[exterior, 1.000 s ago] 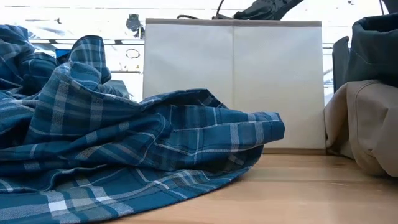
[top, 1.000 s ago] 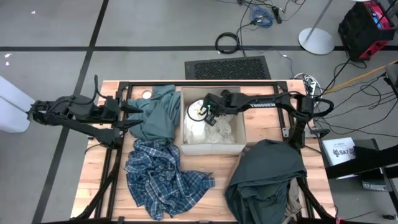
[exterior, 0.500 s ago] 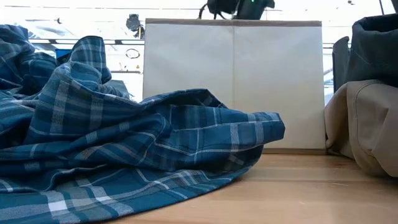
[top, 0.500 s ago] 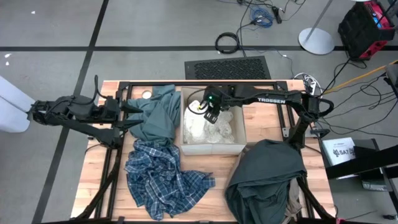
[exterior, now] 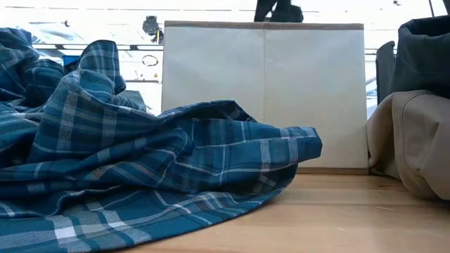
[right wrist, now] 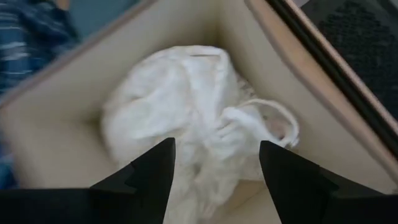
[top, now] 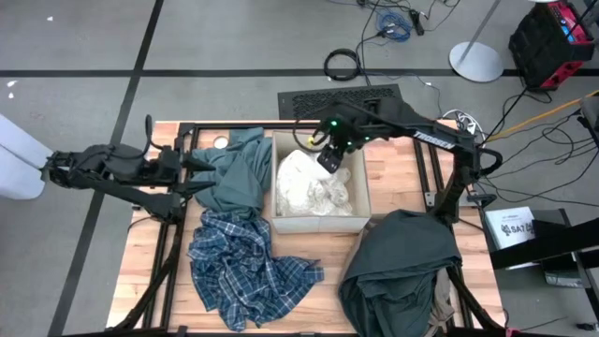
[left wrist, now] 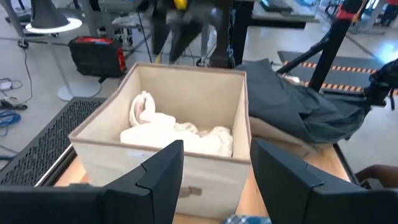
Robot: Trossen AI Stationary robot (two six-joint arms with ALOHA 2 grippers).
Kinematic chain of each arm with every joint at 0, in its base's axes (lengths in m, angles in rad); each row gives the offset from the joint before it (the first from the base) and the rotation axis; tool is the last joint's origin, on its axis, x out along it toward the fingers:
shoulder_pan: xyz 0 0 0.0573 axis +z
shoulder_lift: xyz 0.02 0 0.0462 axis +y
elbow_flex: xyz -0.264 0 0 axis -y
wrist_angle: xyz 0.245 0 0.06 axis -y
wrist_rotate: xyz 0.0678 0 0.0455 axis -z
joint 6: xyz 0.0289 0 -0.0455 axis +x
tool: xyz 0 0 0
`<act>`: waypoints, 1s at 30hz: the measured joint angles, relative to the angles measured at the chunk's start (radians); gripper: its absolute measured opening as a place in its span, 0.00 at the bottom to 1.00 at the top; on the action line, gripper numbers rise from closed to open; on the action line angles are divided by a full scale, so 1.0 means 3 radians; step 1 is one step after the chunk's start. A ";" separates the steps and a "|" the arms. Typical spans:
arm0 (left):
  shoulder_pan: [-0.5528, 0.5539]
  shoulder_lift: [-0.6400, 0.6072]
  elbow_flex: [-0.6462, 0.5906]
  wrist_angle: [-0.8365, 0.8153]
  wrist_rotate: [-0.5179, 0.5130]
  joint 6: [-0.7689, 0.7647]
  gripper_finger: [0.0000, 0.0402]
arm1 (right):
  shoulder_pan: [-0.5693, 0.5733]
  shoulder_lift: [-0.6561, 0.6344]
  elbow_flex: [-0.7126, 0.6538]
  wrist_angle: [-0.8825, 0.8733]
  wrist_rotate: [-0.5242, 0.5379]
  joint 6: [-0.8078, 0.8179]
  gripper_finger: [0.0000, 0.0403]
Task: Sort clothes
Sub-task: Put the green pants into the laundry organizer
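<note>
Hovering over your fabric box (top: 318, 221) — right gripper (top: 329, 159), fingers spread, empty — white garment (top: 309, 187) inside it.

Your right arm reaches in from the table's right side, its elbow raised and forearm stretched toward the far middle, ending in the right gripper (top: 329, 157) with its fingers (right wrist: 147, 177) spread wide and nothing between them. Your left arm is held high at the left side, its left gripper (left wrist: 214, 168) parted too, empty.
</note>
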 joint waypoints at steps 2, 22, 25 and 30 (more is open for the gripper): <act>0.0000 0.0000 -0.0019 -0.0017 -0.0004 -0.0035 0.49 | 0.0102 -0.0001 0.0173 -0.0143 -0.0016 0.0085 0.55; 0.0001 0.0071 -0.0849 0.0095 -0.0387 -0.0352 0.49 | 0.1918 0.0022 0.0322 -0.0302 0.0929 0.0891 0.54; 0.0008 0.0147 -0.0911 0.0089 -0.0689 -0.0497 0.49 | 0.2212 0.0060 0.0322 -0.0302 0.1443 0.1004 0.54; 0.0042 0.0332 -0.0933 -0.0061 -0.1079 -0.0939 0.49 | 0.2615 0.0179 0.0322 -0.0285 0.1994 0.1238 0.54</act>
